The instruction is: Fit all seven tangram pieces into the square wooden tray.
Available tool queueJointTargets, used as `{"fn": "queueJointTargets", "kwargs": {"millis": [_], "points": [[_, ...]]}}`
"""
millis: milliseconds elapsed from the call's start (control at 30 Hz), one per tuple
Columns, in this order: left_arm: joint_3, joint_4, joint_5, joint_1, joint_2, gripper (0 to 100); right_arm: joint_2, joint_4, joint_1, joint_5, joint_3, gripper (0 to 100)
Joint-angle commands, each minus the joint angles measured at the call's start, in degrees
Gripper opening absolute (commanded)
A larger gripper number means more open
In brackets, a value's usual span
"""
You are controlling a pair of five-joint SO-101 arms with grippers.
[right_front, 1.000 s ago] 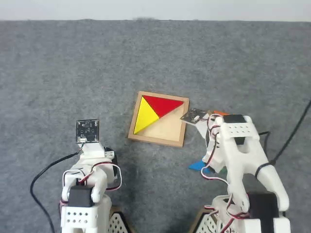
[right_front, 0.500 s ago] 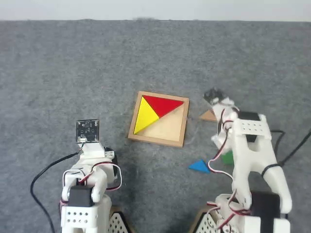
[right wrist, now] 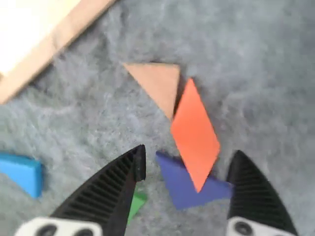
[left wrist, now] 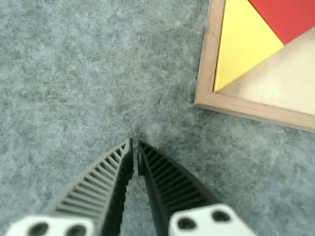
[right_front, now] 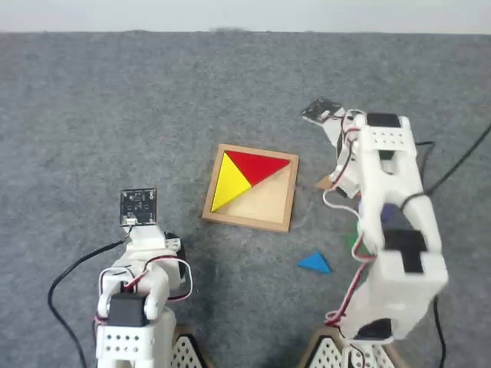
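Currently the tray (right_front: 247, 221) lies mid-tabletop, holding the red triangle (right_front: 257, 165) and yellow triangle (right_front: 229, 182). The orange piece (right wrist: 195, 135), tan piece (right wrist: 156, 82) and purple piece (right wrist: 184, 186) lie toward the right edge beneath the wide-spread right gripper (right wrist: 189, 160). The left gripper (left wrist: 135, 145) is pinched closed, empty.

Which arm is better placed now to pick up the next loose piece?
Right. The right gripper, open, hangs over the orange piece, with the purple piece and the tan piece beside it. The left gripper is shut over the mat on the other side of the tray.
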Motion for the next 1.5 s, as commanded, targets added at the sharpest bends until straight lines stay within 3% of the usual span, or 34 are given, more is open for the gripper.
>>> {"fn": "queueJointTargets", "kwargs": {"millis": [0, 433, 667, 1067, 1233, 1467], "points": [[-0.75, 0.26, -0.88, -0.35, -1.14, 1, 3.56, 3.65, -0.57, 6.86, -8.79, 33.2], [-0.75, 0.26, -0.88, -0.35, -1.14, 1, 13.23, 3.21, 4.62, 13.54, -12.66, 30.5], [-0.75, 0.26, -0.88, -0.35, -1.14, 1, 14.81, 1.63, 6.55, 13.1, -12.31, 15.9], [-0.75, 0.26, -0.88, -0.35, -1.14, 1, 5.49, 4.26, 4.18, 0.26, -12.04, 1.3], [-0.75, 0.26, -0.88, -0.35, -1.14, 1, -1.27, 8.48, 2.77, -2.29, -11.96, 1.1], [-0.75, 0.26, -0.88, -0.35, -1.14, 1, -14.9, 12.18, -7.34, -6.86, -7.12, 1.1]]}}
